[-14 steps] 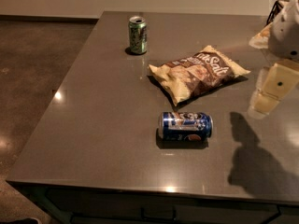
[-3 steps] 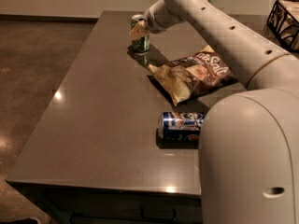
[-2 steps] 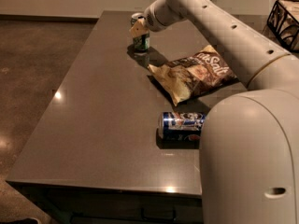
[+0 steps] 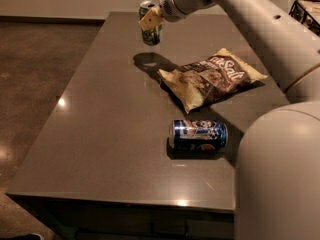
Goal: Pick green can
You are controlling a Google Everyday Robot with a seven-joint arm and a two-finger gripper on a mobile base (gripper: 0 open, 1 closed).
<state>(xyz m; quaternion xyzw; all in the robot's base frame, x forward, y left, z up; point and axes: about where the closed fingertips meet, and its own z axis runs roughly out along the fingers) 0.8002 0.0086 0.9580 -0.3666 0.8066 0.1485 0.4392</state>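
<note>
Nearest the camera, the robot's own arm (image 4: pixel 280 174) fills the right side and hides that part of the table (image 4: pixel 100 149).

Blue can (image 4: pixel 198 135): on its side, in front of the chip bag (image 4: pixel 212 76), near it but apart. Not my target.

Chip bag: lying flat mid-table, crumpled, one corner pointing toward the blue can.

Green can (image 4: pixel 152 35): behind the chip bag and to its left, upright with the silver top up. It hangs off the table surface. Its shadow (image 4: pixel 150 61) sits on the table between it and the bag, separate from the can, so I judge it airborne.

Gripper (image 4: pixel 151 23): at the green can, jaws clamped on its upper body. One pale finger (image 4: pixel 150 19) crosses the front of the can; I cannot see the opposite finger.

Wire basket (image 4: pixel 305 11): beyond the chip bag to its right, at the far edge. Not involved.

Risks from here:
- The hold looks high on the can, near the rim. A smooth metal wall could let it slide down or pivot between the fingers if I swing the arm fast.
- A drop would likely land it beside the bag's left corner; it could roll off the table's left edge.
- Squeezing harder could dent the thin wall.
- Retracting low over the bag could snag it.
</note>
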